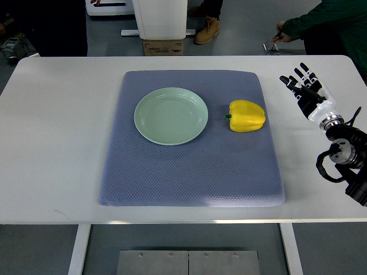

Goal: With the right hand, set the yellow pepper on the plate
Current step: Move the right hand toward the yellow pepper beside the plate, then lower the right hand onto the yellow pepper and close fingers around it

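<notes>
Metal plate (188, 262) w/ screws sits at the bottom edge, below the table (51, 143) front, between the two white legs. Table is white, wide, fills most of the view. Centered on it – blue-grey quilted mat (192, 172), roughly rectangular, corners rounded. Plate (171, 116) pale green, round, empty, on the mat's upper left-centre part. Pepper (247, 116) yellow, lying on its side on the mat just right of the plate, not touching it, green stem end pointing left toward the plate. Right hand (305, 90) over bare table to the right of the mat, well apart from the pepper; arm enters from the right edge, black wrist joints and cabling lower right. Fingers (293, 81) spread and extended, pointing up-left, holding nothing – palm shell white, finger segments black. Left arm not seen. Beyond the far table edge: grey floor, a white base w/ a cardboard box (163, 47) under it, a person's tan boot (207, 30), and at top right a person in a green sleeve (321, 20) whose hand holds a small tool; can't tell what kind.
</notes>
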Controlling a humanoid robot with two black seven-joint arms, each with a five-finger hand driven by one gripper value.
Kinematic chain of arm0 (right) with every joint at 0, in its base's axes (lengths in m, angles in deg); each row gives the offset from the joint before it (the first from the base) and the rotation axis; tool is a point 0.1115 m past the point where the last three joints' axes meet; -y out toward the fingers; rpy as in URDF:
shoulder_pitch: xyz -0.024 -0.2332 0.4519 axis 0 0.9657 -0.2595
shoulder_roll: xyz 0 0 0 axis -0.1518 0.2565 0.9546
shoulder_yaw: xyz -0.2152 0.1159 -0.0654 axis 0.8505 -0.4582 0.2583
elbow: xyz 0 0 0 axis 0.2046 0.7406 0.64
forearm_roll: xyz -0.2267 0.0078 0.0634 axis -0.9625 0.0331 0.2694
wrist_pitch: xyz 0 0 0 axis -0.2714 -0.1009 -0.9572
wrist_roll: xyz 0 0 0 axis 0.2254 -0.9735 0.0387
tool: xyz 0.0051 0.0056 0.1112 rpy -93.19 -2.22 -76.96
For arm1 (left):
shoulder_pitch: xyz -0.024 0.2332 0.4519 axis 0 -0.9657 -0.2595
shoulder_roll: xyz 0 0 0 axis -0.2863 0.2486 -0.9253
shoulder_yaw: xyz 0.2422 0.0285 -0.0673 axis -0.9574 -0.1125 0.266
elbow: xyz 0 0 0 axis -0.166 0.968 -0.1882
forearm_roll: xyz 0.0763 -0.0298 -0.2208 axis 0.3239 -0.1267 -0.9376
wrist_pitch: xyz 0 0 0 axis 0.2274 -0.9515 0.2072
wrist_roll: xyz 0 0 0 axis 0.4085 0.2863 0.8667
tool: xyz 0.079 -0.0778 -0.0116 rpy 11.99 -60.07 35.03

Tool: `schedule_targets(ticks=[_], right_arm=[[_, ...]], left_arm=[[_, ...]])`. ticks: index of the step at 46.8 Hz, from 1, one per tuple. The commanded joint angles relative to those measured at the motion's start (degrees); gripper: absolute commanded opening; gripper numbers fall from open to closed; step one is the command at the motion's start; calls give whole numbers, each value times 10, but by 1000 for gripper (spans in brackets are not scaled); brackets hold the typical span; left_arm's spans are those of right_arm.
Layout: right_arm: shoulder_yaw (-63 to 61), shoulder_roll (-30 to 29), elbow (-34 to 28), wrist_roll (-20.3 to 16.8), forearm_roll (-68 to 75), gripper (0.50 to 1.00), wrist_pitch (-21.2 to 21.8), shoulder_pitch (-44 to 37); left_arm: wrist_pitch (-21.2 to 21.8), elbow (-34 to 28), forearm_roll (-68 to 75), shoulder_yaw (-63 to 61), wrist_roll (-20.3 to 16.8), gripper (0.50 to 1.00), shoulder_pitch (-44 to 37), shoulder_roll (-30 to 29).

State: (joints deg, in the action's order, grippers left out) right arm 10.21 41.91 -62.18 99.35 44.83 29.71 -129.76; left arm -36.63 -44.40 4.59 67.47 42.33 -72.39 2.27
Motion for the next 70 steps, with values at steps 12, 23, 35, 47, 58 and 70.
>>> schedule_targets(ticks=[12,23,35,47,58,70], right_arm=[[0,-1,1,2,0,1000,0,-22],[72,2,-1,45,-57,1000,-1,-55],[201,8,-14,45,-62,1000,2,-113],[319,58,-108,63,-116,1000,1,-176],[395,132,-226,68,-221,1000,-3,-241],[593,132,-300,67,-249,1000,-79,-331]], left_arm=[[-2,0,-1,0,0,1000,-2,0],[-2,0,-1,0,-1,1000,-2,0],[-2,0,-1,0,0,1000,-2,0],[-2,0,-1,0,0,1000,-2,0],[-2,0,-1,0,0,1000,-2,0],[-2,0,-1,0,0,1000,-2,0]])
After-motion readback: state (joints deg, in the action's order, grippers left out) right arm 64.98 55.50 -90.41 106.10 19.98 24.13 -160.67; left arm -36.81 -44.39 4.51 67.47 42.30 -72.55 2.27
